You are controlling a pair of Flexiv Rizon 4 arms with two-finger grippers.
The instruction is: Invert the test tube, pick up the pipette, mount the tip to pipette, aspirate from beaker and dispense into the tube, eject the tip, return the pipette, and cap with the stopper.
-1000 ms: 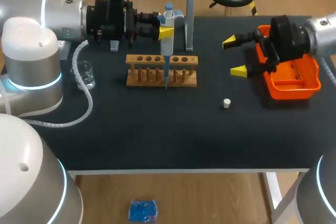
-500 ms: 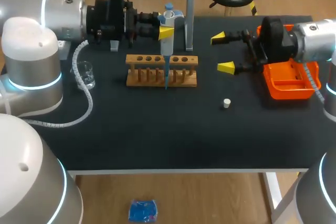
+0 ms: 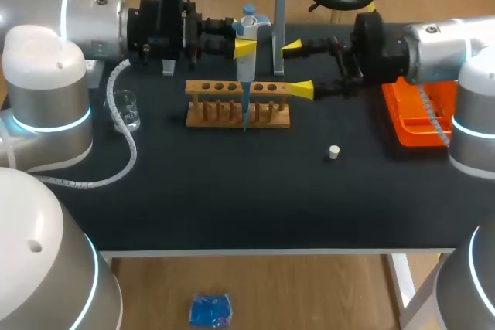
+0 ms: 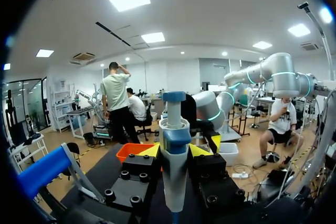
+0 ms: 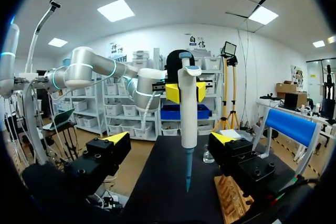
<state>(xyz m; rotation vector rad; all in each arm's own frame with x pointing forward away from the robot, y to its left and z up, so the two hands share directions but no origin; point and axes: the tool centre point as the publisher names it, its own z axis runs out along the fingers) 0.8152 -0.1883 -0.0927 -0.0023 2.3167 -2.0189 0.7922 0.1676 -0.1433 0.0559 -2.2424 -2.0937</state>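
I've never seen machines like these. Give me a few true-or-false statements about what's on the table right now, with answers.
1. The left end effector holds the pipette. True.
2. The right end effector is shut on the stopper. False: it is open and holds nothing; the stopper lies alone on the table.
3. A blue tip is on the pipette. True.
4. The beaker stands in the orange tray. False: it stands on the table at the left arm's side, far from the tray.
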